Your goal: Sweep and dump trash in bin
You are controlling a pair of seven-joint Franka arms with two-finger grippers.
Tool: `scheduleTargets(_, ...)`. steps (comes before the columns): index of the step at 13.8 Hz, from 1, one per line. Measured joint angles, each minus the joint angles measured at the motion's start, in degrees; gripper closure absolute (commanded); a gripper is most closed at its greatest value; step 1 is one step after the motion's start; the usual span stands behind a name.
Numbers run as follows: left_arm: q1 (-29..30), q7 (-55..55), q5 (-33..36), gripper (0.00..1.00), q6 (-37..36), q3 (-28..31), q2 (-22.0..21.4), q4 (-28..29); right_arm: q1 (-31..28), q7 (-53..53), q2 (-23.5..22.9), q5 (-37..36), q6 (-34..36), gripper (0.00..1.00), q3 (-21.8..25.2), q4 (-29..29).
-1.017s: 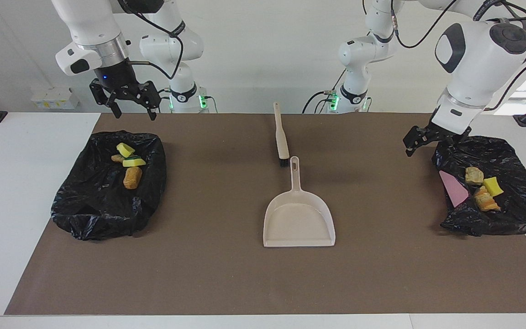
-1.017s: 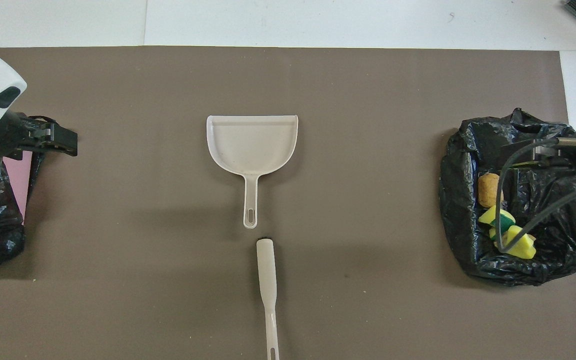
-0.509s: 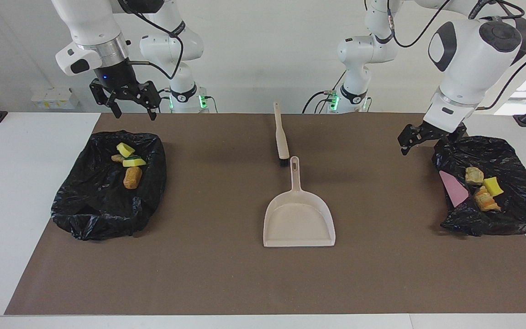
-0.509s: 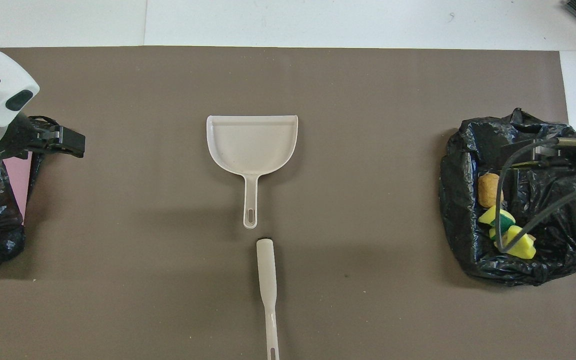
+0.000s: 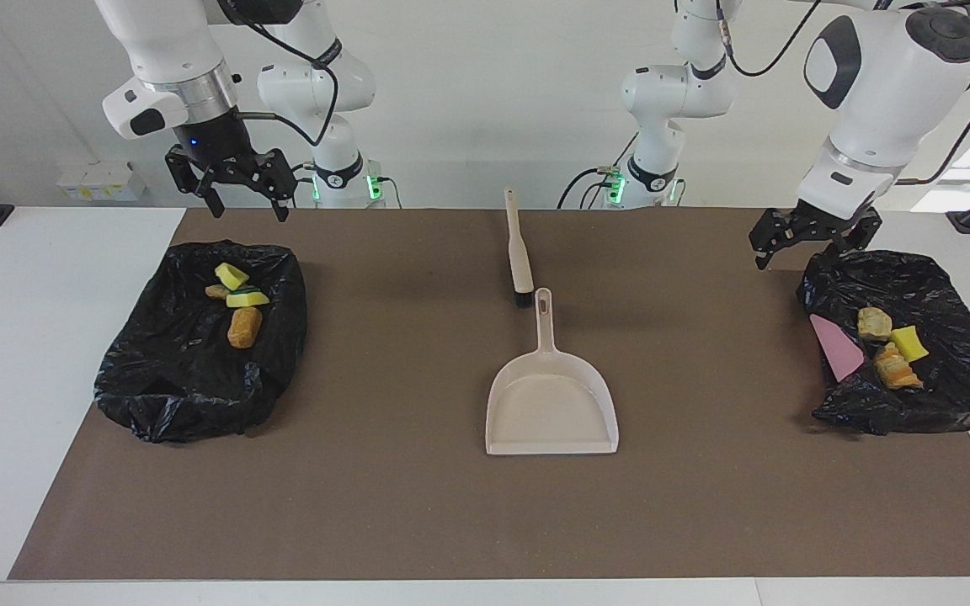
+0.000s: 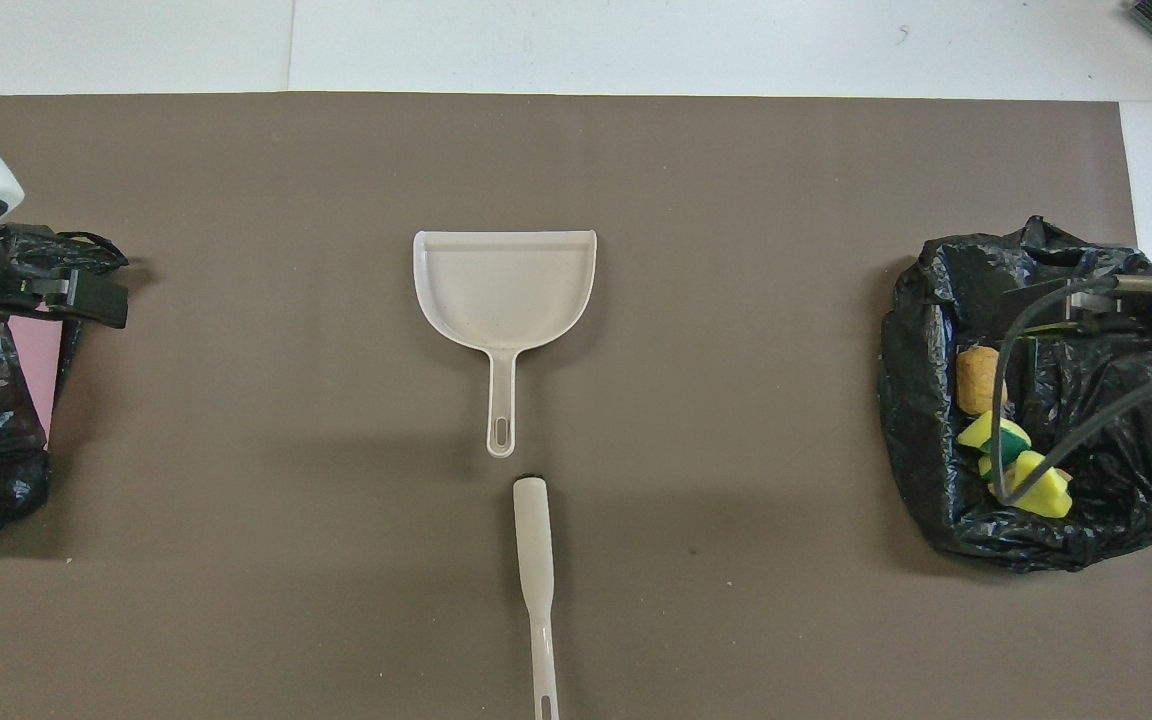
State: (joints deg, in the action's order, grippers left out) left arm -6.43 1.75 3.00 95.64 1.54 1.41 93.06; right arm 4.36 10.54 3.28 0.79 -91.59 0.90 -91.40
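The brown mat [image 5: 418, 505] covers the middle of the white surface [image 5: 39, 353]. At its centre lies a beige dustpan [image 5: 552, 404], mouth facing away from the robots, handle pointing toward them. A beige hand brush [image 5: 519, 248] lies nearer to the robots, its dark bristle end just beside the tip of the dustpan's handle; whether the two touch cannot be told.

Two bins lined with black bags stand on the mat, one at each end. The bin at the right arm's end [image 5: 190, 370] holds part of the trash [image 5: 237, 303] — two yellow sponge pieces, one with green, a small tan chunk and an orange-brown oval lump [image 5: 244, 327], all inside the liner. The bin at the left arm's end [image 5: 940, 387] holds the rest: a pale tan rock-like chunk [image 5: 874, 323], a yellow sponge piece [image 5: 908, 343] and an orange-tan lump [image 5: 896, 370], beside a pink patch [image 5: 837, 349] showing through the bag. No scrap lies loose on the mat or in the dustpan.

The right gripper [image 5: 245, 206] hangs in the air over its bin, fingers [image 5: 217, 202] spread apart and empty. The left gripper [image 5: 805, 244] hangs by the side of its bin toward the dustpan, fingers [image 5: 761, 252] apart — nothing between them. Neither gripper touches a bag, the brush or the dustpan.
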Motion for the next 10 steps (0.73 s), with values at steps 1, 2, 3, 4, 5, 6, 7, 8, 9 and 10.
scheduleTargets(1, 0.0, 0.3, -0.12, 0.0, -0.21, 0.01, -0.14, 0.0, 0.0, 0.0, 0.0, 0.0, 0.0, 0.0, 0.0, 0.0)
scheduleTargets(2, 0.0, 0.4, -0.4, 0.0, -0.24, 0.03, -0.19, -0.11, 0.0, 0.0, 0.0, 0.0, 0.0, 0.0, 0.0, 0.0)
scheduleTargets(3, 0.0, 0.46, -0.66, 0.0, -0.24, 0.04, -0.19, -0.56, 0.0, 0.0, 0.0, 0.0, 0.0, 0.0, 0.0, 0.0)
scheduleTargets(4, 0.0, 0.5, -0.89, 0.0, -0.24, 0.04, -0.18, -1.19, 0.0, 0.0, 0.0, 0.0, 0.0, 0.0, 0.0, 0.0)
scheduleTargets(5, 0.0, 0.52, -1.3, 0.0, -0.24, 0.04, -0.16, -1.61, 0.0, 0.0, 0.0, 0.0, 0.0, 0.0, 0.0, 0.0)
scheduleTargets(6, 0.0, 0.53, -1.96, 0.0, -0.24, 0.03, -0.11, -1.82, 0.0, 0.0, 0.0, 0.0, 0.0, 0.0, 0.0, 0.0)
scheduleTargets(7, 0.0, 0.55, -2.45, 0.0, -0.32, 0.01, -0.05, -1.86, 0.0, 0.0, 0.0, 0.0, 0.0, 0.0, 0.0, 0.0)
scheduleTargets(8, -0.02, 0.56, -2.79, 0.0, -0.57, -0.01, 0.03, -1.86, 0.0, 0.0, 0.0, 0.0, 0.0, 0.0, 0.0, 0.0)
scheduleTargets(9, -0.07, 0.56, -3.0, 0.0, -0.81, -0.03, 0.09, -1.86, 0.0, 0.0, 0.0, 0.0, 0.0, 0.0, 0.0, 0.0)
scheduleTargets(10, -0.1, 0.56, -3.04, 0.0, -0.92, -0.05, 0.14, -1.86, 0.0, 0.0, 0.0, 0.0, 0.0, 0.0, 0.0, 0.0)
